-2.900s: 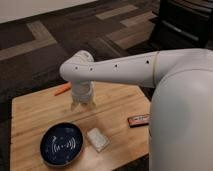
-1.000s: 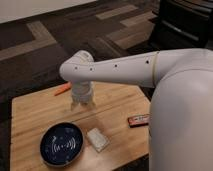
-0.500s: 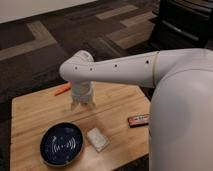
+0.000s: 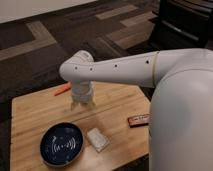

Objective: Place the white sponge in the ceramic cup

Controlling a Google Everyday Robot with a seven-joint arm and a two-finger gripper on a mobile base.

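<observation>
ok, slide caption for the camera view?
Gripper hangs over the far side of the table; white sponge lies beside the blue plate.

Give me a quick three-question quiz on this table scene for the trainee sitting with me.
1. True or false: the white sponge lies on the table, beside the blue plate, not on it.
2. The gripper hangs over: A) bare wood behind the plate; B) the plate; C) the sponge.
3. Fill in: the dark bar with red print lies near the table's ___ edge, as the picture shows it.
Key: 1 true; 2 A; 3 right.
</observation>
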